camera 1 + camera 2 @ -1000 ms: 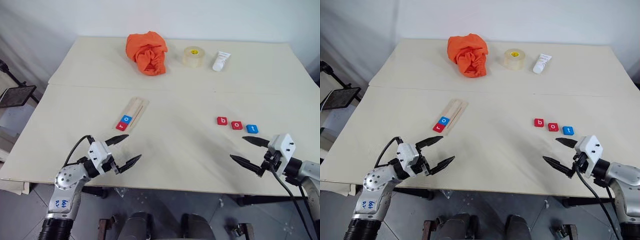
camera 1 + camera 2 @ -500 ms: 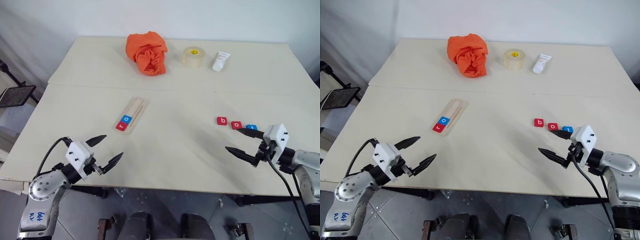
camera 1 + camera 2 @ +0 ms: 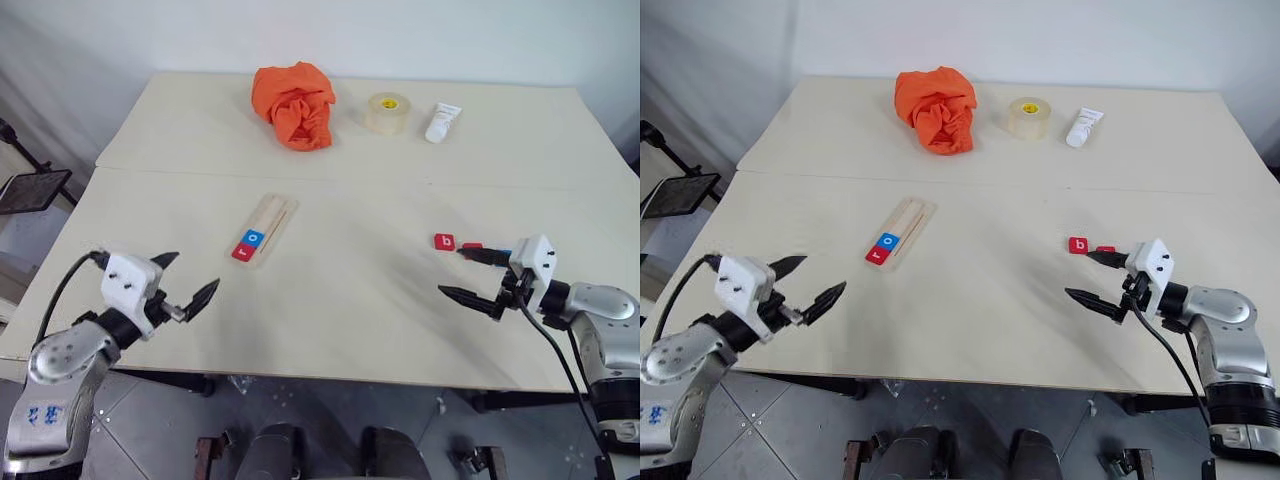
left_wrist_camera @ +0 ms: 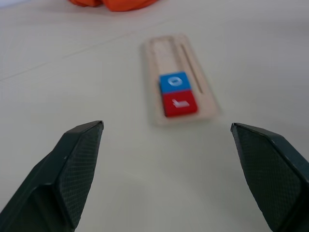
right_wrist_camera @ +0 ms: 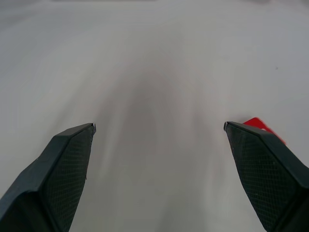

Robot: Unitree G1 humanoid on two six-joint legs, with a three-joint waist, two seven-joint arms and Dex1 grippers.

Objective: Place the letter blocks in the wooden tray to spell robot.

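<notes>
Task status: 2 of 5 letter blocks are seated, 3 are left.

- Wooden tray: 1, lying at a slant on the table, left of centre. Its near end holds the red "r" block, with the blue "o" block touching it on the far side. The rest of the groove is bare, so by my judgement "ro" is done and "bot" is still to go in.
- Loose blocks: a short row on the right half of the table, well apart from the tray. The red "b" block shows in full. Just beside it a second red block shows only as an edge behind the upper finger of the right hand, and its letter cannot be read. A sliver of blue beyond it is likely the 5th block, though I cannot tell for sure.
- Right hand: 1, fingers spread wide, holding nothing, hovering at the row of loose blocks. I judge it is lining up for the next pick.
- Left hand: 1, fingers spread wide, holding nothing, near the table's front left edge, well short of the tray.
- Other items along the far side of the table: 1 crumpled orange cloth, 1 roll of clear tape, 1 white tube. None has a part in the spelling.
</notes>
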